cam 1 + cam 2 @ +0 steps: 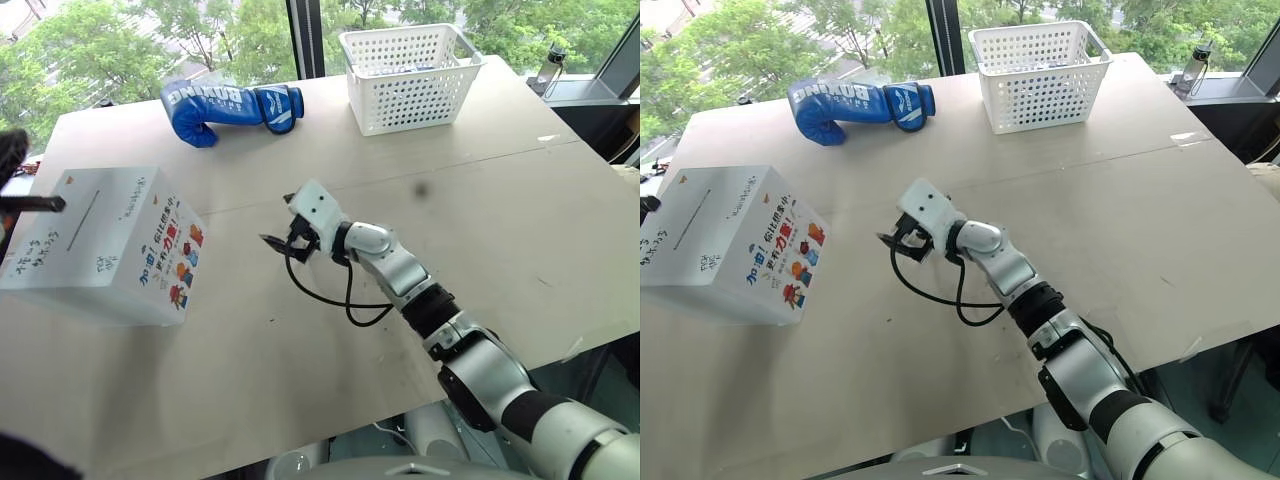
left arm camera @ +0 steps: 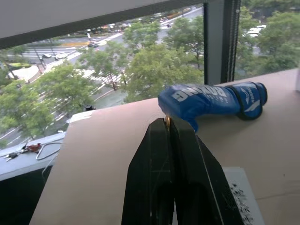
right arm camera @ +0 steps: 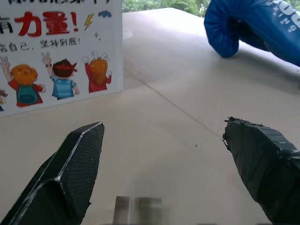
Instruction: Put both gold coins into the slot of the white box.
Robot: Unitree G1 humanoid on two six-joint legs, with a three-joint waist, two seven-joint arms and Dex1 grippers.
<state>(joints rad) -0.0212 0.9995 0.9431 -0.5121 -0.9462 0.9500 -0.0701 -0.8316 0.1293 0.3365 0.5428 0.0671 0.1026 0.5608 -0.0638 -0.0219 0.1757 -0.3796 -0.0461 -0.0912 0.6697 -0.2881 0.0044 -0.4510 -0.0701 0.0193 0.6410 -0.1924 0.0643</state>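
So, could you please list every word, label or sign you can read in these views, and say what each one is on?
"BOXING" in white letters: on the blue boxing glove.
"力量!" in red characters: on the sticker side of the white box, above the cartoon children.
Smaller Chinese lines on that sticker: too small to read.
Dark handwriting on the box top: not legible.
White logo on the glove's cuff: a mark, no readable text.

The white box carries dark handwriting and a colourful cartoon side. A blue boxing glove and white lattice basket lie on the tan desk.
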